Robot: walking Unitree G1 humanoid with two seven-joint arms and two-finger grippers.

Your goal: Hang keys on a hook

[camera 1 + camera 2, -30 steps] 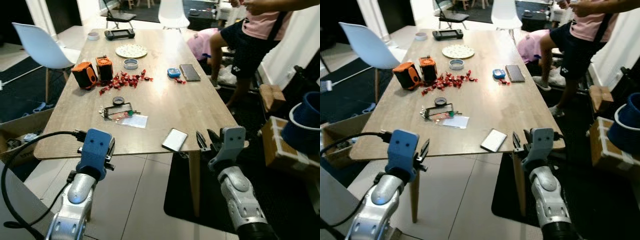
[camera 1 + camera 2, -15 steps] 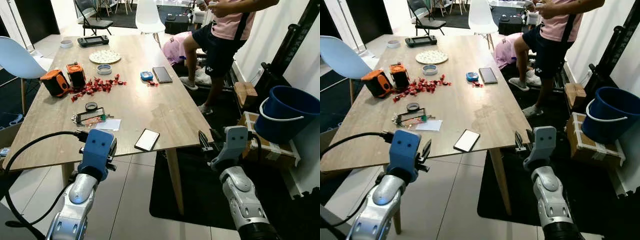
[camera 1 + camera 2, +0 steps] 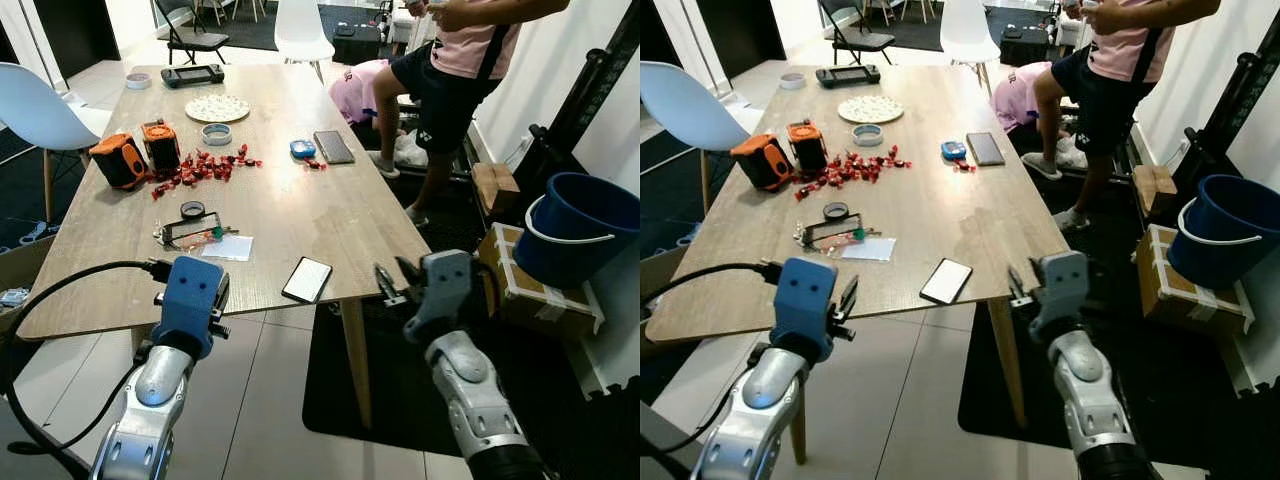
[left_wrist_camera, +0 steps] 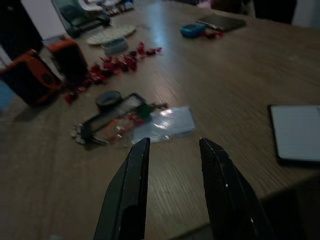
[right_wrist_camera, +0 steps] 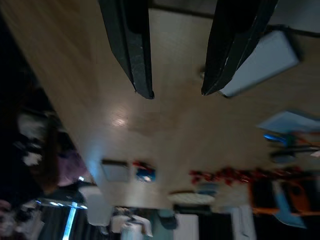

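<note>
Keys (image 3: pixel 196 233) lie on the wooden bench (image 3: pixel 300 190), in the near-left part of its top, as a cluster with a black frame-like piece and small red and green parts. A round black ring (image 3: pixel 192 210) lies just beyond the cluster and a clear plastic sleeve (image 3: pixel 229 247) touches its near side. A phone (image 3: pixel 307 279) with a pale screen lies close to the near edge, to the right of the keys and apart from them.

Left end effector (image 4: pixel 170 150) is held in front of the near edge of the bench; in the left wrist view its two black fingers (image 4: pixel 131 190) stand apart with nothing between them, directed toward the keys and the plastic sleeve.

Right end effector (image 3: pixel 391 283) is raised beside the near-right corner of the bench, above the dark floor mat (image 3: pixel 400 380). In the right wrist view its fingers (image 5: pixel 131 45) are spread apart and empty, with the bench top and the phone behind them.

Farther along the bench lie two orange and black devices (image 3: pixel 140 155), scattered red candies (image 3: pixel 205 168), a small round tin (image 3: pixel 216 134), a patterned plate (image 3: pixel 217 107), a blue object (image 3: pixel 303 149), a dark phone (image 3: pixel 333 146), a game controller (image 3: pixel 194 74) and a tape roll (image 3: pixel 139 80).

A white chair (image 3: pixel 40 105) stands at the left side. A person (image 3: pixel 450 70) in a pink shirt and dark shorts stands at the far right. A blue bucket (image 3: pixel 580 230) rests on cardboard boxes (image 3: pixel 535 300) at the right
</note>
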